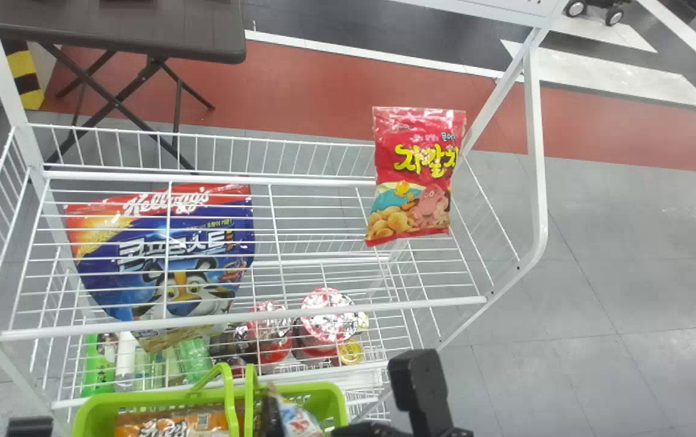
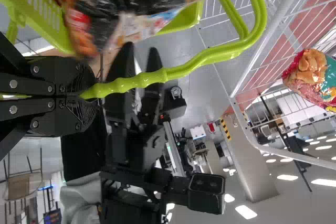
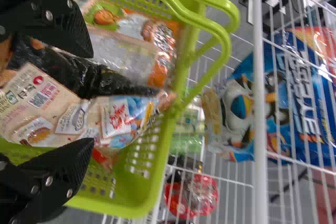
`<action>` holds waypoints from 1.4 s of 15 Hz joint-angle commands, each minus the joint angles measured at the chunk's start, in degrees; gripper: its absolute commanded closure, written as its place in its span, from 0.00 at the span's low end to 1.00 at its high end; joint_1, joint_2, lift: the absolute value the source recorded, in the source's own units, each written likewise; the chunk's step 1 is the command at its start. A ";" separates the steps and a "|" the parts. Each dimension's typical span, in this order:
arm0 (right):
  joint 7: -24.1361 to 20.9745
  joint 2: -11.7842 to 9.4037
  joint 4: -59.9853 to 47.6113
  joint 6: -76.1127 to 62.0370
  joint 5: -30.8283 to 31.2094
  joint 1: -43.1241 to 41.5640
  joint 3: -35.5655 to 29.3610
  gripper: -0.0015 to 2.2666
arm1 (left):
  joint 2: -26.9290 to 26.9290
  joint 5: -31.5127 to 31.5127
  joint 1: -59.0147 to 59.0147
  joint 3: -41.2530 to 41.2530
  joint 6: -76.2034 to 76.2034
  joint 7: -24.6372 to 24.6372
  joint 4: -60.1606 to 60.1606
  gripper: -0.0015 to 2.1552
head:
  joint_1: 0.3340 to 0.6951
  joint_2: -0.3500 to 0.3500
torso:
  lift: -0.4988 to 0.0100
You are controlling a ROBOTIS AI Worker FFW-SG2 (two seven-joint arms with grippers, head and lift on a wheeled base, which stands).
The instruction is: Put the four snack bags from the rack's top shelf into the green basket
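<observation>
At the bottom left corner of the head view a black part of my left gripper [image 1: 29,426] shows; in the left wrist view the left gripper [image 2: 86,90] is clamped on the green basket's handle [image 2: 173,72]. The dark fingertip of my right gripper [image 1: 272,416] is over the green basket [image 1: 105,403]. Seen from the right wrist, the right gripper [image 3: 92,98] stands open, a black-and-beige snack bag [image 3: 79,114] lying between its spread fingers inside the basket. An orange snack bag [image 3: 131,51] lies beside it. A red snack bag [image 1: 414,182] stands upright toward the top shelf's right end.
Through the white wires of the rack [image 1: 263,315] I see a large blue cereal bag [image 1: 184,255], red foil-topped cups [image 1: 326,315] and bottles [image 1: 193,361] lower down. The basket is in front of the rack. A dark folding table [image 1: 129,30] stands behind.
</observation>
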 commanded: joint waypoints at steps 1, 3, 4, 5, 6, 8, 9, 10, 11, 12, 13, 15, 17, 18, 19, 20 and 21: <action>-0.81 0.03 0.41 -6.26 0.27 -0.71 -1.27 0.02 | -0.05 -0.11 -0.15 -0.18 0.38 0.13 -0.02 1.00 | 1.00 0.00 | 0.98; -4.41 0.47 3.40 -19.26 1.94 -2.99 -1.09 0.02 | 0.04 -0.37 -0.24 -0.53 0.38 0.22 -0.02 1.00 | 1.00 0.00 | 0.98; -5.82 1.08 6.39 -24.89 2.03 -5.54 -0.92 0.02 | 0.04 -0.37 -0.24 -0.53 0.55 0.22 -0.02 0.99 | 1.00 0.00 | 0.98; -6.96 2.14 9.29 -28.76 2.38 -8.53 -0.74 0.02 | 0.04 -0.37 -0.24 -0.53 0.55 0.22 -0.02 0.99 | 1.00 0.00 | 0.98; -8.46 3.54 12.89 -32.27 3.78 -12.48 -0.39 0.02 | 0.04 -0.46 -0.24 -0.53 0.55 0.30 -0.02 0.99 | 1.00 0.00 | 0.98; -13.03 5.48 20.19 -39.13 7.74 -19.34 0.58 0.02 | 0.12 -0.46 -0.24 -0.53 0.73 0.48 -0.02 1.00 | 1.00 0.00 | 0.98; -15.93 5.83 23.26 -41.59 9.15 -22.33 0.84 0.02 | 0.30 -0.46 -0.24 -0.53 0.91 0.48 -0.02 1.00 | 1.00 0.00 | 0.98; -18.30 5.83 26.08 -43.70 9.94 -24.88 0.67 0.02 | 0.48 -0.46 -0.33 -0.44 0.91 0.57 -0.02 1.00 | 1.00 0.00 | 0.98; -20.15 5.92 28.45 -45.28 10.99 -26.90 0.23 0.02 | 0.56 -0.37 -0.42 -0.27 0.91 0.48 0.07 1.00 | 1.00 0.00 | 0.98; -22.69 6.09 31.17 -47.21 11.87 -28.92 -0.56 0.02 | 0.65 -0.11 -0.42 0.00 0.91 0.48 0.07 1.00 | 1.00 0.00 | 0.98; -24.54 6.09 32.84 -48.97 12.75 -29.80 -1.71 0.03 | 0.74 -0.11 -0.50 0.09 1.08 0.39 0.15 1.00 | 1.00 0.00 | 0.98; -26.12 6.18 35.39 -50.03 13.01 -31.21 -3.64 0.03 | 0.74 -0.02 -0.59 0.17 1.08 0.39 0.24 1.00 | 1.00 0.00 | 0.98; -26.12 6.09 39.17 -47.74 13.10 -34.19 -5.22 0.03 | 0.74 -0.11 -0.68 0.00 1.08 0.39 0.15 1.00 | 1.00 0.00 | 0.98; -24.54 6.00 41.19 -45.98 13.63 -35.78 -6.89 0.03 | 0.65 -0.20 -0.77 -0.18 1.08 0.48 0.15 0.99 | 1.00 0.00 | 0.98; -22.17 5.83 41.81 -44.22 13.54 -36.48 -7.60 0.09 | 0.65 -0.37 -0.86 -0.35 1.26 0.57 0.15 0.99 | 1.00 0.00 | 0.98; -20.41 5.74 42.07 -42.47 13.45 -36.83 -8.12 0.25 | 0.56 -0.46 -0.94 -0.44 1.43 0.57 0.07 0.99 | 1.00 0.00 | 0.98; -19.53 5.74 42.07 -40.71 13.10 -37.01 -8.56 0.62 | 0.65 -0.55 -0.94 -0.44 2.14 0.57 0.07 1.00 | 1.00 0.00 | 0.98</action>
